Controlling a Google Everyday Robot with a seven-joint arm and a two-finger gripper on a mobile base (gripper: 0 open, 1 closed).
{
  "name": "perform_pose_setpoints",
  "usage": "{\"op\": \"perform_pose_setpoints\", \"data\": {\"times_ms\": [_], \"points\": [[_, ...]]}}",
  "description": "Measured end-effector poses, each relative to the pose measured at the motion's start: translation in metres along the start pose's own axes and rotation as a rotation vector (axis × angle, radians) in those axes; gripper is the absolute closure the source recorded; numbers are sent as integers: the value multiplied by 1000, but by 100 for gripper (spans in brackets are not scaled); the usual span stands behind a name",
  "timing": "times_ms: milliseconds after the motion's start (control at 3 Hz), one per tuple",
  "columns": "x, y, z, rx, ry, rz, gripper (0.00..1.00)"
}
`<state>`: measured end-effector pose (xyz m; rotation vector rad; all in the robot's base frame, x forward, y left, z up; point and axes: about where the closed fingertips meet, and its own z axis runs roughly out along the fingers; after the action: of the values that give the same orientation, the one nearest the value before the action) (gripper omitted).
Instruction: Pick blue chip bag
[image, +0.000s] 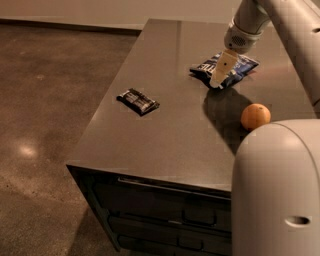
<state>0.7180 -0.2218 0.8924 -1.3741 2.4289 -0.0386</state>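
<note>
The blue chip bag (240, 66) lies flat on the dark countertop (175, 130) toward the back right, dark blue with white lettering. My gripper (220, 75) hangs from the arm that comes in from the upper right and sits directly over the middle of the bag, its pale fingertip at the bag's front edge. An orange (255, 116) rests on the counter in front of the bag. A small flat black wrapper (138, 100) lies to the left.
The counter tops a cabinet with dark drawers (175, 215) and drops off to a brown floor (45, 125) at left. A large pale part of my arm (280, 190) fills the lower right corner and hides that part of the counter.
</note>
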Motion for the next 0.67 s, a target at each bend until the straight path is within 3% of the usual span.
{"op": "perform_pose_setpoints", "data": {"times_ms": [667], "points": [[4,-19,31,-9,32,72,0]]}}
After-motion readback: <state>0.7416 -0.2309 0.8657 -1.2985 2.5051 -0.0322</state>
